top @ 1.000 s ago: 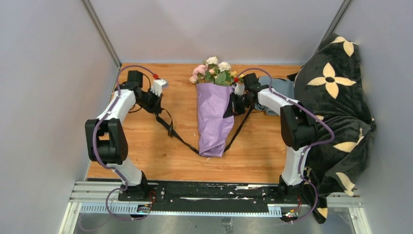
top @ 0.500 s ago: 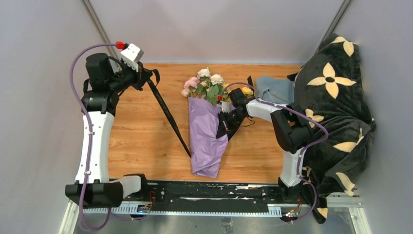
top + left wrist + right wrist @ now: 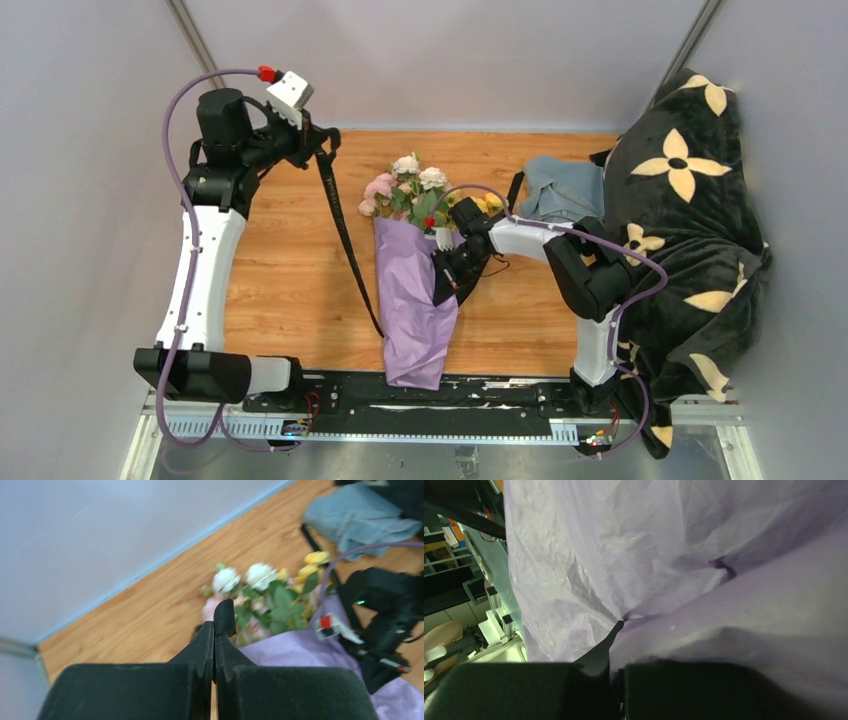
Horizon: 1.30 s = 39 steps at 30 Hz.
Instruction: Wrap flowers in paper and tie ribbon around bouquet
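The left hand [image 3: 308, 142] was shut tight on one end of the black ribbon [image 3: 345, 235] and held it up high near the back wall, I think to pull the ribbon straight and snug where it went under the bouquet [image 3: 405, 260]. The bouquet lay in the middle of the wooden surface [image 3: 290, 290], with its flowers [image 3: 405, 190] at the back and purple paper [image 3: 405, 340] around the stems. The right hand [image 3: 447, 282] had its fingers together and pushed into the paper's side, maybe to stop the bouquet sliding, but I could not tell what it pinched.
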Available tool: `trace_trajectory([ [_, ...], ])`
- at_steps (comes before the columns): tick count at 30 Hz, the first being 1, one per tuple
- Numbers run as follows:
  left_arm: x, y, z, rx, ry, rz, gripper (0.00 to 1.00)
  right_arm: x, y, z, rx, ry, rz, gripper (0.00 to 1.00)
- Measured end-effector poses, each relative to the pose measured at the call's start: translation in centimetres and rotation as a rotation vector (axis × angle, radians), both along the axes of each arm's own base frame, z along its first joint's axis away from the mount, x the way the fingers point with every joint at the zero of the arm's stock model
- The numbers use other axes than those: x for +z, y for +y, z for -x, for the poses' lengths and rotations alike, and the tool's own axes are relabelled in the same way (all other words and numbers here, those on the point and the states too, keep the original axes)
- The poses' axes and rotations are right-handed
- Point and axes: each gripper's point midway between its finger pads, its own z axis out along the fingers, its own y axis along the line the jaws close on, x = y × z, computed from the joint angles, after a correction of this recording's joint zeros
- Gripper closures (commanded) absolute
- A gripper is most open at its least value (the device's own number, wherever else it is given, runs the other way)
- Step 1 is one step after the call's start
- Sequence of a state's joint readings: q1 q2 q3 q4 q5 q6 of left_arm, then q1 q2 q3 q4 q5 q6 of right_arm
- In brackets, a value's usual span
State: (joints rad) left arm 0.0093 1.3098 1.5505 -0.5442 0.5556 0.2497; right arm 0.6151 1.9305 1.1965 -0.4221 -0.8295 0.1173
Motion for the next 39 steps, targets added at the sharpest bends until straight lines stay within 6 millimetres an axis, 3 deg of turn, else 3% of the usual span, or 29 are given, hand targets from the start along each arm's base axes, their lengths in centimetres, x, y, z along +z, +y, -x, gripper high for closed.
trace_trajectory([
  [4, 1.1, -4.2, 1.6, -0.129, -0.018, 0.037, 1.00, -1.1, 0.1, 2.2, 0.021, 0.035, 0.018, 0.97],
  [7, -1.6, -7.6, 2.7, -0.210, 0.040, 0.047, 1.00, -1.5, 0.0, 3.2, 0.013, 0.054, 0.029, 0.90],
  [10, -8.0, -13.3, 5.5, -0.362, 0.192, 0.029, 1.00, -1.5, -0.1, 3.0, -0.022, 0.044, 0.056, 0.81],
  [13, -17.0, -18.0, 8.4, -0.482, 0.428, -0.001, 1.00, -1.3, -0.5, 2.3, -0.080, 0.000, 0.092, 0.79],
  [17, -26.9, -19.9, 10.2, -0.501, 0.702, -0.055, 1.00, -0.4, -1.2, 1.8, -0.182, -0.064, 0.104, 0.76],
  [19, -30.0, -20.4, 10.6, -0.490, 0.789, -0.076, 1.00, 0.3, -1.6, 1.5, -0.226, -0.093, 0.104, 0.74],
  [24, -34.9, -20.1, 11.0, -0.447, 0.918, -0.122, 1.00, 3.1, -3.2, 0.2, -0.375, -0.216, 0.120, 0.64],
  [26, -36.0, -20.0, 11.2, -0.438, 0.955, -0.126, 1.00, 4.2, -4.1, -0.7, -0.438, -0.272, 0.139, 0.52],
  [29, -36.0, -20.2, 11.0, -0.434, 0.966, -0.125, 1.00, 5.3, -6.9, -2.6, -0.556, -0.381, 0.220, 0.37],
  [33, -35.9, -20.2, 11.1, -0.430, 0.972, -0.120, 1.00, 5.3, -11.3, -6.0, -0.682, -0.499, 0.402, 0.35],
  [35, -35.9, -20.2, 11.1, -0.430, 0.972, -0.119, 1.00, 5.4, -12.6, -8.2, -0.715, -0.532, 0.486, 0.35],
  [39, -35.9, -20.2, 11.1, -0.430, 0.971, -0.119, 1.00, 4.0, -12.6, -10.7, -0.702, -0.508, 0.578, 0.34],
])
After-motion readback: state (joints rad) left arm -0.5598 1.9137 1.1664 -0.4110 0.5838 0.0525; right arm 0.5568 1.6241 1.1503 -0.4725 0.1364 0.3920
